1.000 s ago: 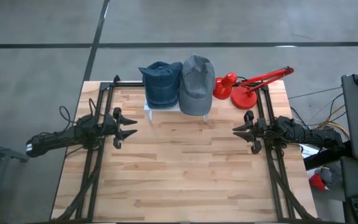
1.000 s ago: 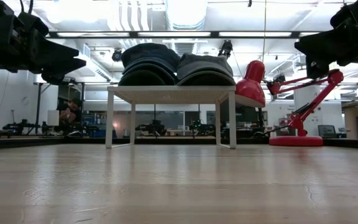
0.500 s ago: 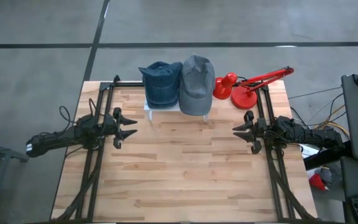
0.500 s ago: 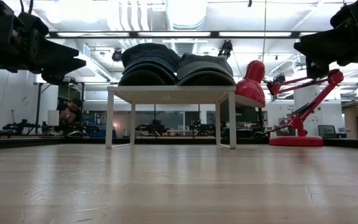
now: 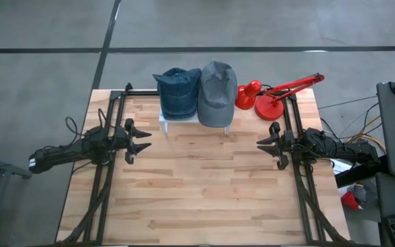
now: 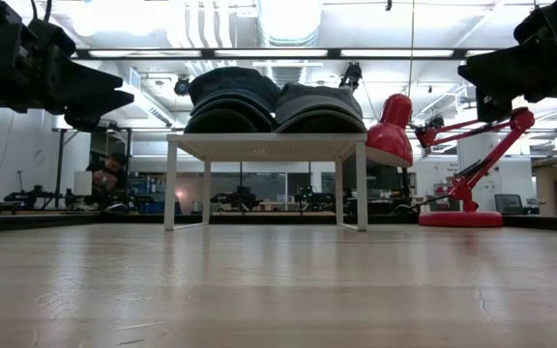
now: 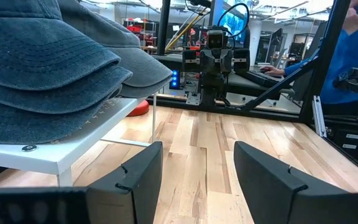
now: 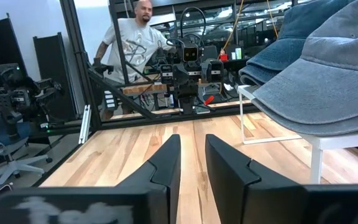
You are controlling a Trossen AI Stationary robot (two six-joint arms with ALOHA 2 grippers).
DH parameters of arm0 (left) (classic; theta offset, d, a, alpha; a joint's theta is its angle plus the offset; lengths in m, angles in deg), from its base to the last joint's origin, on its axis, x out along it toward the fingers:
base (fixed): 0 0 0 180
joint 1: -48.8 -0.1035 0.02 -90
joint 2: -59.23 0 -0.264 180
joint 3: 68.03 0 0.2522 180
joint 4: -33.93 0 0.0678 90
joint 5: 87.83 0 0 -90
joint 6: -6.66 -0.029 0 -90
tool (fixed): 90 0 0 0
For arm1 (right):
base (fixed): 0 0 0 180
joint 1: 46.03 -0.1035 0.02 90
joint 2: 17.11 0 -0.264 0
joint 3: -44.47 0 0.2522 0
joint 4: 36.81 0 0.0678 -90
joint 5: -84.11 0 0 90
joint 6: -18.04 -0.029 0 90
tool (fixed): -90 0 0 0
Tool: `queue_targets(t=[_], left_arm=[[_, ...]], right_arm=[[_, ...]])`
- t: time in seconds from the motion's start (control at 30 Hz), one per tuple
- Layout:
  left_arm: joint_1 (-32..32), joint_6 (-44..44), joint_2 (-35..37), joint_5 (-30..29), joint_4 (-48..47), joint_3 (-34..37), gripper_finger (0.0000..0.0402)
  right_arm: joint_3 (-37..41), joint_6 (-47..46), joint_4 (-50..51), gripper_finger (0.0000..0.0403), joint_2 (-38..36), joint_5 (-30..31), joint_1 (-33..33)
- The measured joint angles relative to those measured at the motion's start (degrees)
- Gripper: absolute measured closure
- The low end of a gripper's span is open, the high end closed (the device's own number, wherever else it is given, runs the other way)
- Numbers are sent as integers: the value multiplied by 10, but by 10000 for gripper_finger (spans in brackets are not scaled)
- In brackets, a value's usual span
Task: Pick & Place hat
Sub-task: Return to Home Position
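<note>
Two stacks of caps rest on a small white stand [image 5: 164, 121] at the table's far edge: dark blue denim caps [image 5: 177, 91] on the left and grey-blue caps [image 5: 217, 92] on the right, brims toward the near side. They also show as blue caps [image 6: 230, 99] and grey caps [image 6: 319, 106] in the low view. My left gripper [image 5: 145, 139] hovers open at the table's left, level with the stand's near edge. My right gripper [image 5: 260, 145] hovers nearly shut at the table's right. In the wrist views the left gripper [image 7: 197, 171] and right gripper [image 8: 192, 163] hold nothing.
A red desk lamp [image 5: 269, 95] stands at the far right corner beside the stand. Black frame rails [image 5: 108, 123] run along both table sides. Bare wood [image 5: 204, 178] spreads between the arms and toward the near edge. A person [image 8: 132, 37] stands beyond the table's left side.
</note>
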Motion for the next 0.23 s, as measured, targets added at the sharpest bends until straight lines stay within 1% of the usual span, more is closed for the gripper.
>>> queue_targets(t=[0.23], left_arm=[[0,0,0,0,0,0,200]], right_arm=[[0,0,0,340,0,0,0]])
